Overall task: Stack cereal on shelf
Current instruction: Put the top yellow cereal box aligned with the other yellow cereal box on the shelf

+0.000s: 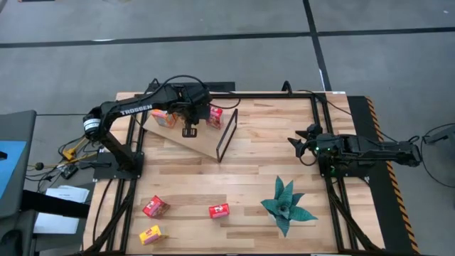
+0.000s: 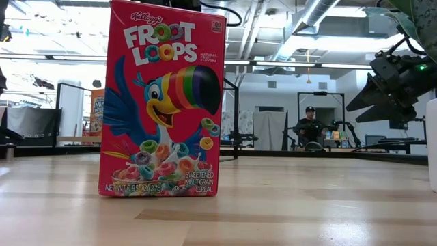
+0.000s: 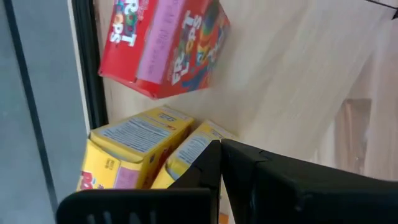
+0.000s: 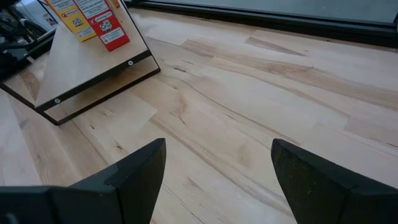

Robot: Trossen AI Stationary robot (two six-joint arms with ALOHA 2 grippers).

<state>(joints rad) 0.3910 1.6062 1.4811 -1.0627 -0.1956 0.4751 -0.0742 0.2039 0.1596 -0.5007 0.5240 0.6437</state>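
From overhead, the left pincer (image 1: 189, 131) hangs pressed together, empty, over the shelf (image 1: 202, 139) in the upper middle of the frame. Cereal boxes (image 1: 165, 118) and a red box (image 1: 215, 116) sit at the board's far side, with its black frame (image 1: 227, 134) standing at the right end. Three loose boxes (image 1: 155, 207), (image 1: 219, 210), (image 1: 150, 235) lie at lower left, with bare surface (image 1: 249, 171) between them and the shelf. The right pincer (image 1: 298, 141) waits spread at mid right, above a teal plant (image 1: 286, 204).

At surface height, one red Froot Loops box (image 2: 162, 100) stands upright on the left; a seated person (image 2: 310, 128) shows far behind.

The left wrist view shows a tilted red box (image 3: 163, 43) and two yellow boxes (image 3: 134, 152) near the dark edge rail.

The right wrist view shows spread fingers (image 4: 134, 171) over open wood, with the shelf's end at upper left.
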